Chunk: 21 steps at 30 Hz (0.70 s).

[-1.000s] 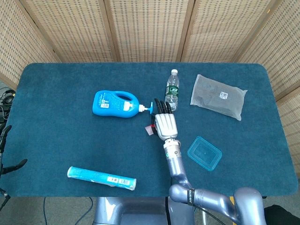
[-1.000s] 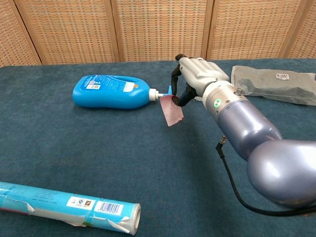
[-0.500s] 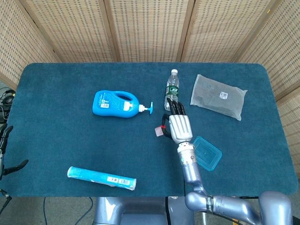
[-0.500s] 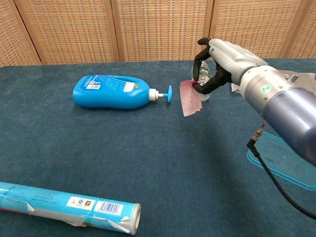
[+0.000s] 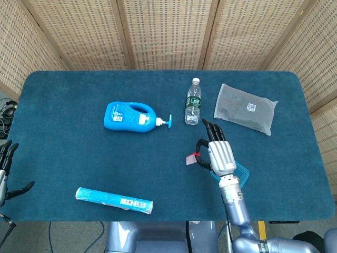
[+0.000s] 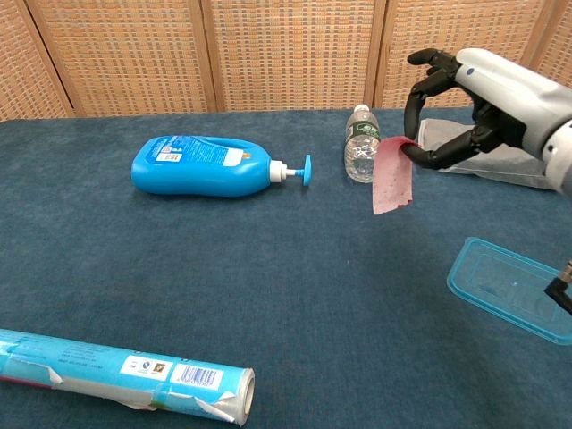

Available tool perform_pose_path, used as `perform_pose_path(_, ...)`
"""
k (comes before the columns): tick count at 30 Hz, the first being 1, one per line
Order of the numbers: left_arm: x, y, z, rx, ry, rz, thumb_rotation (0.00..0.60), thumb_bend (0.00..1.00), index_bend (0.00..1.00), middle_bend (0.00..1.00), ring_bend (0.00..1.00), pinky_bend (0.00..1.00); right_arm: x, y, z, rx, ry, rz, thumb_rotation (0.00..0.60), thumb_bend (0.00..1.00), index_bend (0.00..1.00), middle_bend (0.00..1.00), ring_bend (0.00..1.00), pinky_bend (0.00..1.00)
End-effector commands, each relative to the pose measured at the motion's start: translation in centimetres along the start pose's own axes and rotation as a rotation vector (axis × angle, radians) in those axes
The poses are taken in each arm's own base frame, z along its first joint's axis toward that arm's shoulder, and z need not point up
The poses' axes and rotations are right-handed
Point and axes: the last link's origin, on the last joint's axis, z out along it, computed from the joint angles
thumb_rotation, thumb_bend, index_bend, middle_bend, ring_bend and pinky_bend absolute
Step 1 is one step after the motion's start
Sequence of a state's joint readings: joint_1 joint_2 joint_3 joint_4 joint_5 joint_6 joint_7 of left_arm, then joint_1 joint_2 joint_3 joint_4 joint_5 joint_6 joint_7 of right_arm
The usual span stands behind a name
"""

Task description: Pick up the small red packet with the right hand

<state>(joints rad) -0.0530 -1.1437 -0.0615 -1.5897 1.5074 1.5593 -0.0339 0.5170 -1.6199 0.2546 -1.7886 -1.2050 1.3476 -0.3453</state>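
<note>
Fingers (image 6: 427, 157), right hand: dark tips pinched on the top edge of the small red packet (image 6: 393, 176); thumb and one finger close the grip, the others arch above it.

Right hand (image 6: 474, 94): raised well clear of the desk (image 6: 268, 295). Across the last second it has travelled from beside the pump of the blue bottle, past the water bottle, toward the robot's own right side, gaining height on the way.

Small red packet: hangs free from the pinch, tilted, lower edge off the cloth. In the head view it shows as a small red-and-pale slip (image 5: 192, 157) just left of the hand (image 5: 220, 154). It has left the desk and moved with the hand throughout.

Meaning for the task: the pick appears done; the packet is airborne in the correct hand. Judged remaining: hold the pinch steady. The grip takes only one edge, so a slip is the likely risk.

Blue detergent bottle (image 6: 201, 165): on its side, pump toward the right, now well apart from the hand.

Water bottle (image 6: 360, 145): lying on its side, behind and left of the packet in the chest view.

Grey pouch (image 5: 245, 108): flat, far right of the desk.

Clear blue lid (image 6: 511, 288): flat on the cloth, below the hand.

Rolled tube (image 6: 121, 369): near front edge, left.

Left hand (image 5: 6, 158): at the far left frame edge, off the desk, fingers apart, holding nothing.
</note>
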Motion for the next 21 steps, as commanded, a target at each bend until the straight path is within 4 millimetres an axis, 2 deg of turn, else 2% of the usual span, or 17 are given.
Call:
perform_pose_path(1, 0.0, 0.1, -0.1, -0.003, 0.002, 0.000, 0.600, 0.14, 0.00, 0.00, 0.00, 0.00, 1.1, 0.2, -2.4, 0.035, -0.060, 0.107, 0.600, 0.51, 0.64, 0.04, 0.00, 0.00)
perform_pose_path(13, 0.2, 0.3, -0.3, -0.010, 0.012, 0.003, 0.600, 0.14, 0.00, 0.00, 0.00, 0.00, 3.2, -0.6, -5.4, 0.092, -0.133, 0.275, 0.600, 0.50, 0.64, 0.04, 0.00, 0.00)
perform_pose_path(16, 0.2, 0.3, -0.3, -0.013, 0.011, 0.003, 0.600, 0.14, 0.00, 0.00, 0.00, 0.00, 2.8, -1.1, -6.6, 0.119, -0.155, 0.290, 0.600, 0.50, 0.65, 0.05, 0.00, 0.00)
perform_pose_path(21, 0.3, 0.3, -0.4, -0.016, 0.017, -0.002, 0.600, 0.14, 0.00, 0.00, 0.00, 0.00, 1.6, -1.9, -6.9, 0.137, -0.178, 0.301, 0.600, 0.50, 0.65, 0.05, 0.00, 0.00)
